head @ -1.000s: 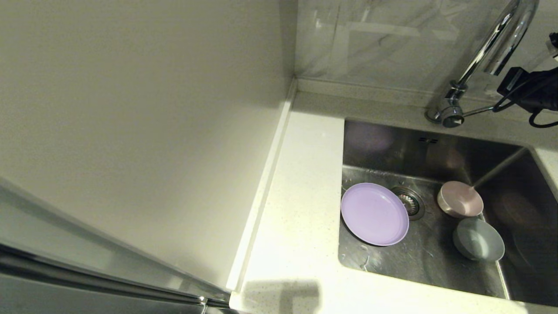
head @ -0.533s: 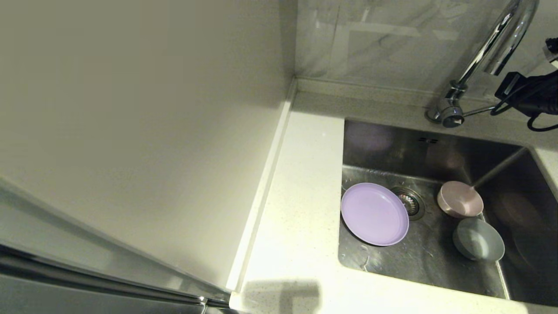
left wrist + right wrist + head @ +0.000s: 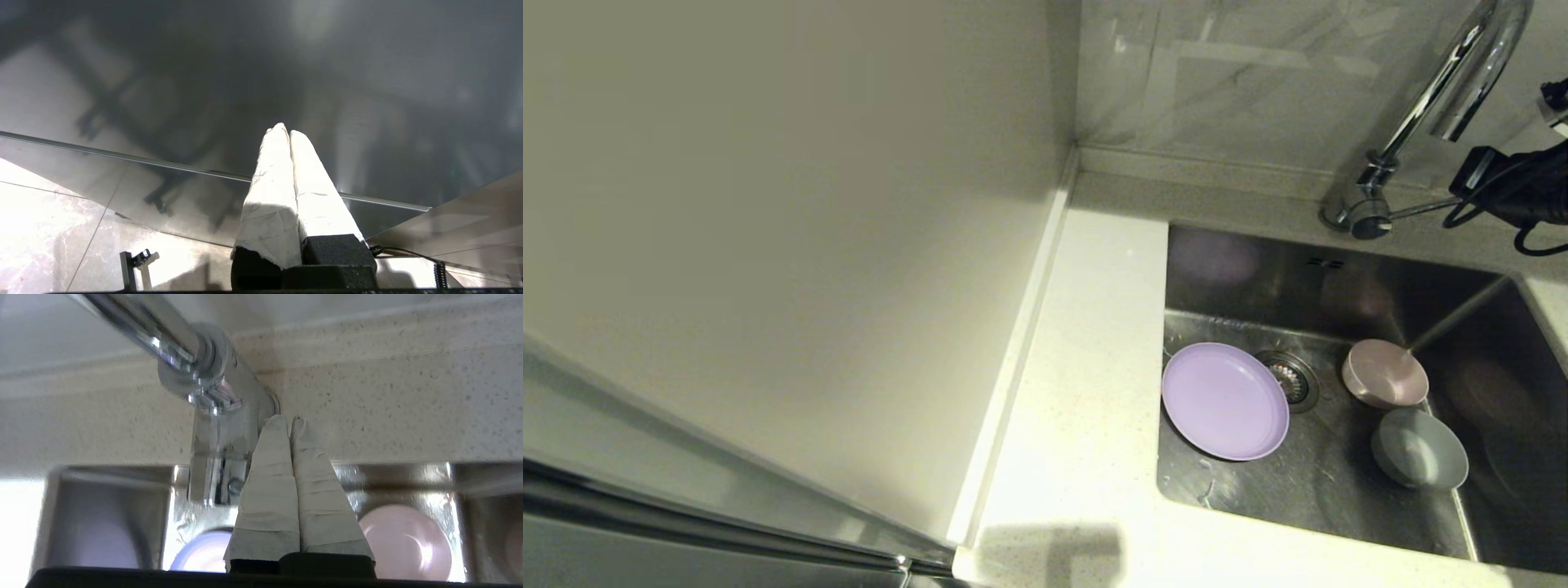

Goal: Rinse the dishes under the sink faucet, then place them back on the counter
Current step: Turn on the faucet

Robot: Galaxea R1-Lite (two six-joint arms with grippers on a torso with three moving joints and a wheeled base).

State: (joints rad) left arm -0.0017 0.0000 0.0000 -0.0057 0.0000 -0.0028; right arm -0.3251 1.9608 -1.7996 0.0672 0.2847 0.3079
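The lilac plate [image 3: 1225,400], the pink bowl [image 3: 1385,373] and the blue-grey bowl [image 3: 1419,448] lie in the steel sink [image 3: 1339,273]. The chrome faucet [image 3: 1445,82] rises at the sink's back right, and its thin lever [image 3: 1417,210] points toward my right arm [image 3: 1515,188]. My right gripper [image 3: 288,418] is shut with nothing between its fingers, and its tips are right beside the faucet base [image 3: 220,416]. Below it show the pink bowl [image 3: 404,543] and the plate [image 3: 204,553]. My left gripper [image 3: 285,130] is shut and empty, away from the sink.
White speckled counter [image 3: 1086,367] runs along the sink's left side and front. A beige wall panel [image 3: 768,245] stands on the left, and a marble backsplash [image 3: 1241,73] at the back. A dark glossy surface [image 3: 163,81] faces the left gripper.
My right arm has shifted slightly beside the faucet lever, first a little left, then back right. The dishes have not moved.
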